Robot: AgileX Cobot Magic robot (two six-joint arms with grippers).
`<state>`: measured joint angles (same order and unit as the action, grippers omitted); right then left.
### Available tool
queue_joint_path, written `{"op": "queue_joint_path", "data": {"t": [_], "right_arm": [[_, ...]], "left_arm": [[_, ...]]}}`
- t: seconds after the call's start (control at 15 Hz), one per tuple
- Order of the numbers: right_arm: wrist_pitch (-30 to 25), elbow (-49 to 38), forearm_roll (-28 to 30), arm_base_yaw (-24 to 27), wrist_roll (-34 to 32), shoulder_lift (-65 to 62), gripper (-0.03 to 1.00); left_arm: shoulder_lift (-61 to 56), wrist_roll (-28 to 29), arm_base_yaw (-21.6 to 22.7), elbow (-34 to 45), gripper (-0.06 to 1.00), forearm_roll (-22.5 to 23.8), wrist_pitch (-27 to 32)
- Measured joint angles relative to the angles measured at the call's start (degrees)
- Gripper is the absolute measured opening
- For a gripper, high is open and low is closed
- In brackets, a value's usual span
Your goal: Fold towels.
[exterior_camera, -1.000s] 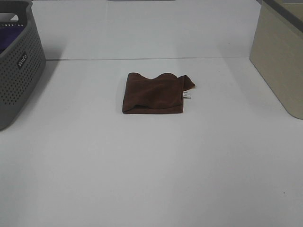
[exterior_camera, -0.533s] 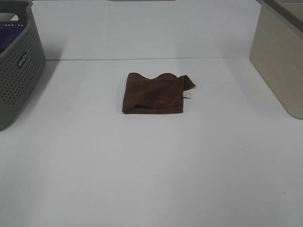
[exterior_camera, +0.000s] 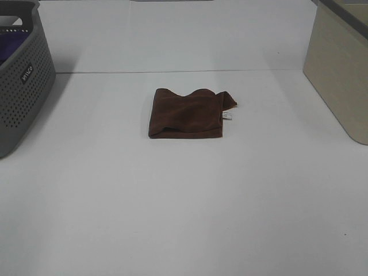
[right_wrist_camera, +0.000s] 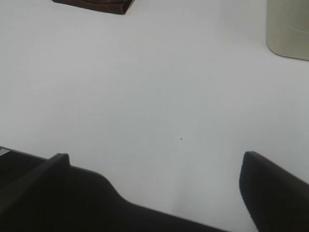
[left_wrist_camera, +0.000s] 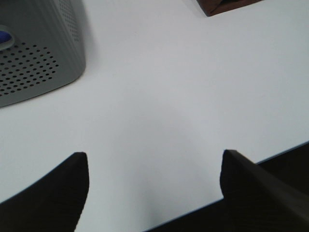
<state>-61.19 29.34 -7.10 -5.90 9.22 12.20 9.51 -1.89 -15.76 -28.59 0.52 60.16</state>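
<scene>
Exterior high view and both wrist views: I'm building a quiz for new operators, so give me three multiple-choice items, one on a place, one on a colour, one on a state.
1. Where does the grey basket stand?
A. at the table's left edge
B. at its centre
C. on the towel

2. What colour is the towel?
A. white
B. brown
C. green

3. How does the left hand stand?
A. shut on the towel
B. open, holding nothing
C. shut on the basket

Key: 1 A, the grey basket sits at the left of the table. 2 B, the towel is brown, lying folded. 3 B, the left hand shows its fingers wide apart over bare table.
</scene>
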Motion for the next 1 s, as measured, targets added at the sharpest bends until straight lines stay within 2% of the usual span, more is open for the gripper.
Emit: {"op": "queue_joint_path", "data": {"t": [0.07, 0.13, 0.2, 0.33, 0.67, 1.0], "right_arm": [[0.00, 0.00, -0.06, 0.52, 0.00, 0.00, 0.90], [0.00, 0.00, -0.17, 3.95, 0.00, 0.00, 0.90], [0.00, 0.00, -0.17, 5.90, 0.00, -0.57, 0.90], [0.00, 0.00, -0.40, 7.16, 0.00, -4.01, 0.90], [0.00, 0.00, -0.63, 7.28, 0.00, -12.32, 0.90], [0.00, 0.00, -0.63, 7.28, 0.00, -12.43, 0.90]], "left_arm": [[0.00, 0.00, 2.35, 0.00, 0.70, 0.00, 0.00], [-0.86, -0.06, 7.85, 0.00, 0.70, 0.00, -0.06], [-1.72, -0.06, 10.77, 0.00, 0.70, 0.00, -0.06], [-4.47, -0.06, 14.50, 0.00, 0.70, 0.00, -0.06], [-9.57, -0.06, 15.13, 0.00, 0.70, 0.00, -0.06], [-9.80, -0.06, 15.13, 0.00, 0.70, 0.00, -0.06]]}}
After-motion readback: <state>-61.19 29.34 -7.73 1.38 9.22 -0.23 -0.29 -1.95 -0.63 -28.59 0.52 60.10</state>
